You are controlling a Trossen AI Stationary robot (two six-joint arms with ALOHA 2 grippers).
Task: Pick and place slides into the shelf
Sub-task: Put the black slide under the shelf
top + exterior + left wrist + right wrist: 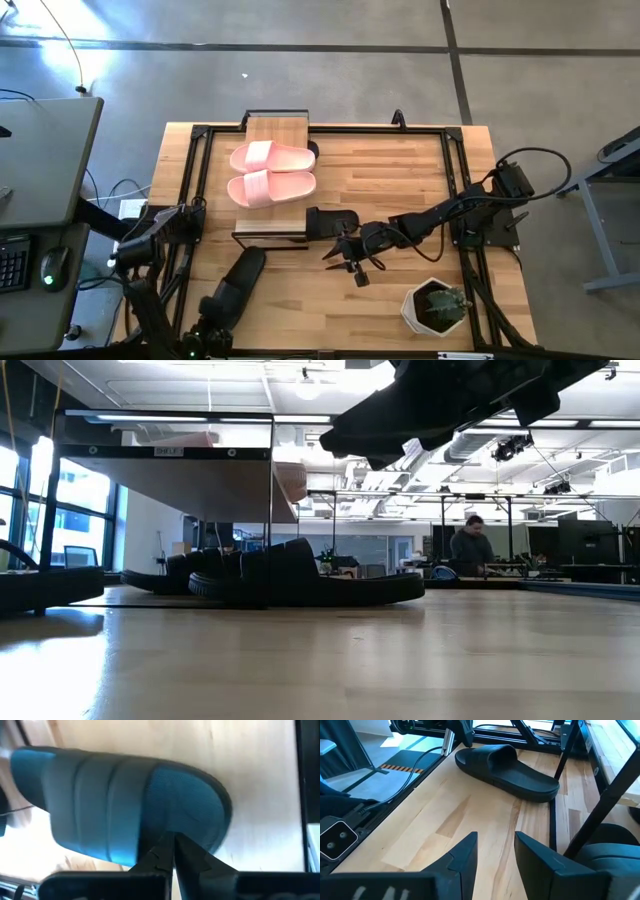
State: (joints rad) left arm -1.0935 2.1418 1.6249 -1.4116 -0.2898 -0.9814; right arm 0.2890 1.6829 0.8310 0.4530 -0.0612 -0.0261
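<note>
Grey concrete floor surrounds the wooden tabletop (400, 180), which fills the middle of the high view inside a black frame. On the upper left part of the tabletop stands the shelf (277, 128), its light plank top carrying the pale pink pair of slides (271, 172) side by side. Just right of the shelf's lower edge a black slide (331, 221) lies partly under it, and a second black slide (238, 279) lies toward the lower left of the frame, tilted diagonally.

From the right edge of the frame the right arm reaches across to the centre, and the right tool (352, 262) hangs just below the first black slide, apart from it. Its wrist view shows the fingers (462, 855) spread, with bare wood between them and the second black slide farther off.

At the lower left, the left tool (172, 852) has its fingers together, their tips over the edge of that black slide, which fills its wrist view. A white pot with a green plant (437, 306) sits at the lower right. Beyond the tabletop, in the low view, a person (471, 548) is at the right.
</note>
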